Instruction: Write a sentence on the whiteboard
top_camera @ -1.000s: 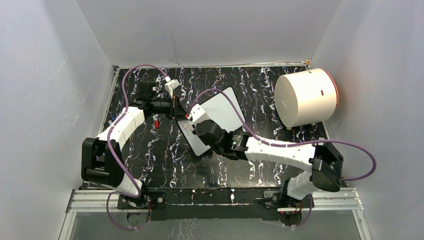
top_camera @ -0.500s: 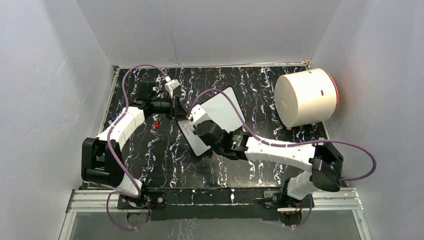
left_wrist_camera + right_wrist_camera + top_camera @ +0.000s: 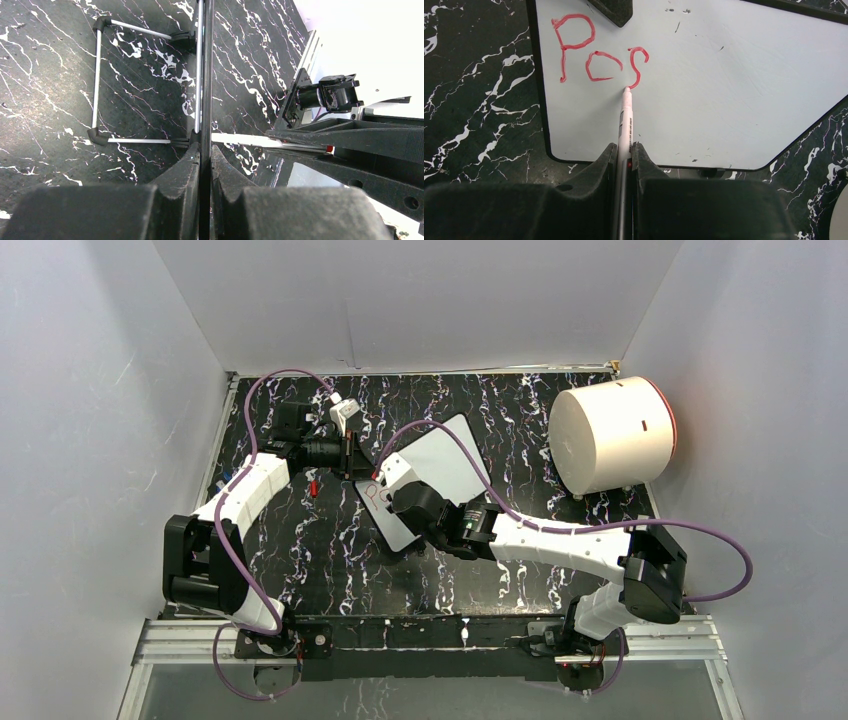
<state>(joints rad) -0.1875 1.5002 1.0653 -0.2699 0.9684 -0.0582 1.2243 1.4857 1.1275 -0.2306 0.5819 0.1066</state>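
Marker [image 3: 625,120] clamped between the closed jaws of the right gripper [image 3: 624,150], tip touching the whiteboard [image 3: 734,90] at the foot of the s. Legible only from the right wrist: the sentence [image 3: 599,60], just red "Pos". From the left wrist, board seen edge-on, frame pinched in the left gripper [image 3: 205,155], apparently raised on wire legs above the black marbled table [image 3: 330,550]. From above, lettering a small red blur beside the right arm [image 3: 560,540]. Farther right, white cylinder [image 3: 610,435] on its side; pale walls [image 3: 400,300] all round.
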